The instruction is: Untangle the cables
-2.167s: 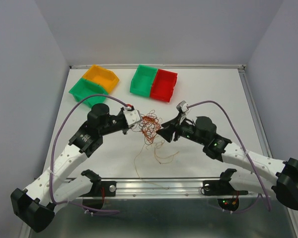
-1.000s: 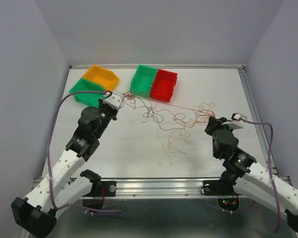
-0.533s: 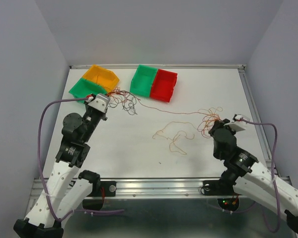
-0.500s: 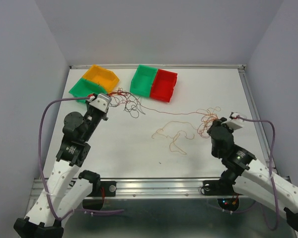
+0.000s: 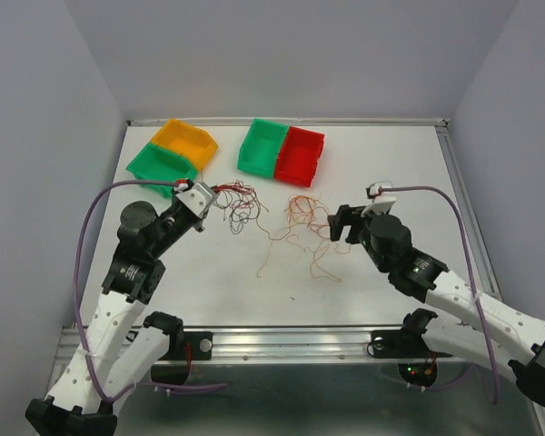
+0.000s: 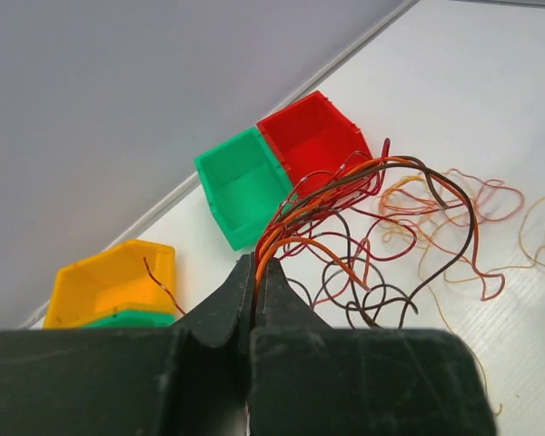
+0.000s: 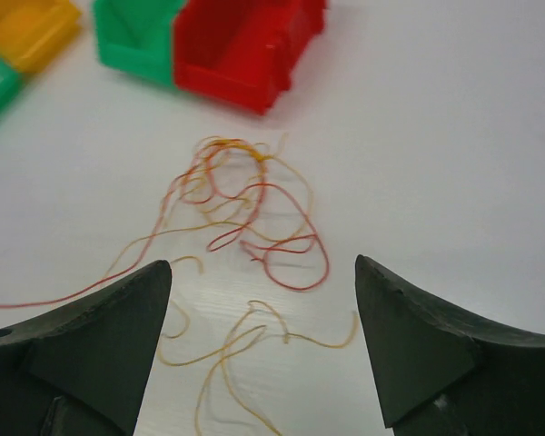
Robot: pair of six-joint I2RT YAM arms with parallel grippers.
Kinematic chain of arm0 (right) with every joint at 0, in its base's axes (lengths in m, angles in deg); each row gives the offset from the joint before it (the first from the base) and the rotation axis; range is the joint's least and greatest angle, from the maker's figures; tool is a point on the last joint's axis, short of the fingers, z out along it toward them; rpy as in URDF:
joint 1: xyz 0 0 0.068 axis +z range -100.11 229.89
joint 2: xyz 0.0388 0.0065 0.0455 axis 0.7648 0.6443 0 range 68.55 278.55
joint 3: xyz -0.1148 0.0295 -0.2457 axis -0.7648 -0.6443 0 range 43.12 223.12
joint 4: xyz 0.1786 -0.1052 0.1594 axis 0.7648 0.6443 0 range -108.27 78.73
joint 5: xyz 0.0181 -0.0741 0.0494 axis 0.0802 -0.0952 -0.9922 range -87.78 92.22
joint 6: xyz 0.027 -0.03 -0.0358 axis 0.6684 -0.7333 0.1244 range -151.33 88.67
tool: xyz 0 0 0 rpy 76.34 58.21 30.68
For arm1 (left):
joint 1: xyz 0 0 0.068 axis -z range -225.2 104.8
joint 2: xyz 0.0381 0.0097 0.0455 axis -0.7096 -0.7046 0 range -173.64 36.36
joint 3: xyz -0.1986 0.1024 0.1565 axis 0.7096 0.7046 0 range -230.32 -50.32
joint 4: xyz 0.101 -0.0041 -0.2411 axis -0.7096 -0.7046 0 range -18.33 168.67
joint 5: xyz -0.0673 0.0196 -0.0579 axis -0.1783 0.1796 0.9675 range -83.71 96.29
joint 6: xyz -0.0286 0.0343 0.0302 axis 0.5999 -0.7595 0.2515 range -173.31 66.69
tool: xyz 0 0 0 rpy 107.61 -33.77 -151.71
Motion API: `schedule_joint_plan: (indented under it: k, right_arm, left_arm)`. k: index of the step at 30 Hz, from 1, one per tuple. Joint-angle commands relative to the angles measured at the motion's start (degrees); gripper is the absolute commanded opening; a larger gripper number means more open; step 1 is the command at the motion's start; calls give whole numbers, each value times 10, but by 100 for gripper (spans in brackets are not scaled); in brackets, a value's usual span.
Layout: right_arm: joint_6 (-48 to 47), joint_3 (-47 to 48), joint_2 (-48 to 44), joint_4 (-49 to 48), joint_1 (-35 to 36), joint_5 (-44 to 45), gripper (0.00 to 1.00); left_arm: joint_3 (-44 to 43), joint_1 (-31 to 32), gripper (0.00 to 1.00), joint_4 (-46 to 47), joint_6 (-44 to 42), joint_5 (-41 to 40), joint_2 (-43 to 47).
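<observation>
**Item:** cables [image 6: 286, 218], hair-thin wires in red, orange and dark sheathing.

**Location:** Two groups are seen, one held above the table and one laid out on it.
- A held bundle [image 5: 234, 195] is fanned out at the left, near the green bin [image 5: 262, 145].
- A loose clump [image 7: 232, 150] of orange and red loops is spread at centre, just near of the red bin [image 5: 300, 156].
- The two groups appear to be linked by a strand, though this is too fine to be confirmed from above.

**Grippers:**
- The left gripper [image 6: 254, 282] is clamped tight on the gathered ends of the held bundle.
- The right gripper [image 7: 262, 265] is held over the loose clump, spread wide with nothing gripped.

**Handling:** The wires are judged almost weightless, limp and springy. They are likely to be snagged on each other and to be slipped from smooth pads.

**Grasp point:** A dense crossing of loops, pinched close to the table, is preferred to a single strand.
</observation>
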Motion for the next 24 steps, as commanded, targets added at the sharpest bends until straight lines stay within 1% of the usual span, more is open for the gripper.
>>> schedule_joint_plan:
  k: [1,2,3,4,5,6,8,9,10,12,15,19,21,22,23,24]
  right_arm:
    - [-147,-28,-7,-219,-1,-297,86]
    - [-159,-34,2,-255,-1,-341,86]
    - [-184,-25,33,-284,-1,-418,86]
    - [-194,-15,51,-293,0,-450,86]
    - [-201,-3,72,-300,0,-500,86]
    - [-210,21,106,-307,0,-520,87]
    - [-215,39,140,-333,0,-558,88]
    - [-215,45,165,-344,1,-593,88]
    - [-230,58,176,-352,3,-608,88]
    - [-231,71,204,-373,9,-646,88]
    - [-235,76,227,-406,25,-643,88]
    - [-232,89,273,-439,36,-632,88]
    - [-226,85,292,-479,37,-612,88]
    - [-224,84,297,-489,38,-604,80]
    - [-222,85,303,-497,39,-576,68]
    - [-222,84,305,-500,38,-561,39]
  left_arm:
    - [-40,-1,1,-18,-20,106,8]
    - [-45,-1,1,-23,-20,107,5]
    - [-50,-2,1,-26,-19,107,4]
    - [-59,-1,1,-32,-20,105,4]
    - [-61,-1,1,-32,-20,106,4]
    - [-68,-1,2,-32,-20,105,4]
    - [-72,-1,3,-45,-19,110,5]
    - [-75,-1,3,-45,-18,111,4]
    - [-82,-1,3,-47,-14,111,4]
    - [-100,-1,3,-51,-13,103,-3]
    - [-127,0,3,-61,-9,104,-17]
    - [-161,1,5,-76,2,135,-39]
    - [-170,1,6,-85,9,150,-52]
    - [-177,2,6,-92,10,154,-54]
    - [-178,2,6,-94,10,152,-57]
    - [-178,2,6,-98,8,150,-57]
